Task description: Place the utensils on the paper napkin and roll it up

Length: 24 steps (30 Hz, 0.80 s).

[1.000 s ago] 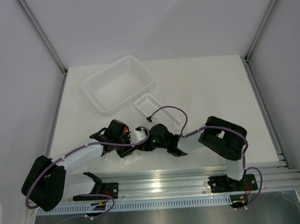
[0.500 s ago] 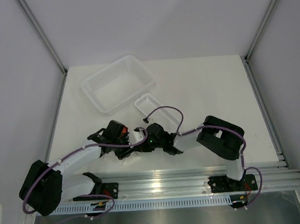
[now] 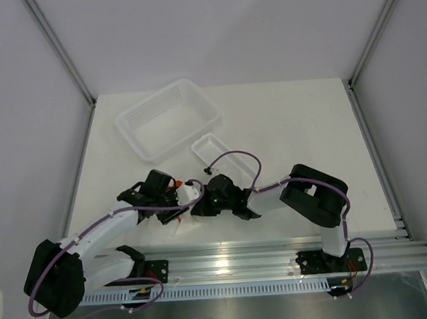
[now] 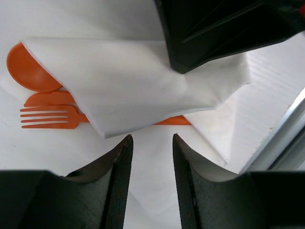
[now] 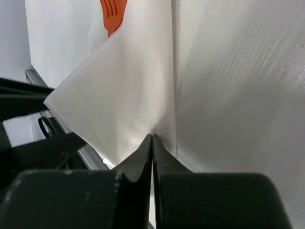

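Observation:
The orange utensils lie side by side in the left wrist view: spoon (image 4: 29,70), knife (image 4: 48,98) and fork (image 4: 51,117). The white paper napkin (image 4: 138,86) is folded over their handles, so only their heads and a bit of handle show. My right gripper (image 5: 152,137) is shut, presses on top of the napkin (image 5: 128,90) and holds that flap over the utensils; the fork's tines (image 5: 113,13) show beyond it. The right gripper also shows as a black block in the left wrist view (image 4: 224,28). My left gripper (image 4: 152,143) is open and empty just above the napkin's lower layer, short of the fold. In the top view both grippers (image 3: 174,207) (image 3: 200,206) meet near the table's front edge.
A small ribbed white tray (image 3: 206,147) stands just behind the grippers. A large translucent white basket (image 3: 167,119) stands at the back left. The metal rail (image 3: 281,261) runs along the front edge, close to the napkin (image 3: 180,227).
My right gripper has held the napkin flap over the utensils. My left arm has pulled back to the left.

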{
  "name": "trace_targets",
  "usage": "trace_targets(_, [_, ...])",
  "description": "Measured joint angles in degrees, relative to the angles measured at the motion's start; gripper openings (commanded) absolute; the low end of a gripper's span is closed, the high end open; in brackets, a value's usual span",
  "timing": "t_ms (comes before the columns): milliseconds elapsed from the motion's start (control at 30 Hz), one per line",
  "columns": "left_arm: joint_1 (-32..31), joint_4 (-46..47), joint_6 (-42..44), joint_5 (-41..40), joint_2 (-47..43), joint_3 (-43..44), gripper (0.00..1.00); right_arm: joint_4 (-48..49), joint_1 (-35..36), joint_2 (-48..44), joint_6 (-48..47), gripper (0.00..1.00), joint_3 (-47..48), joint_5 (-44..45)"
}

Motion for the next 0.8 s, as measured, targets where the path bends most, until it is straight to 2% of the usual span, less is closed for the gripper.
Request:
trace_targets(267, [2.01,2.25,2.75,-2.69,7.76,-0.17,0.43,0.00,-0.35,0.00,-0.24,0.00,0.02,-0.92])
trace_targets(500, [2.03,3.15,2.71,-2.62,10.16,1.49,0.49,-0.74,-0.81,-0.04,-0.74,0.00,0.39,-0.96])
trace_targets(800, [2.03,3.69,2.71,-2.14,11.80,2.60,0.51,-1.70,-1.79,-0.31,-1.14,0.00,0.57,-1.57])
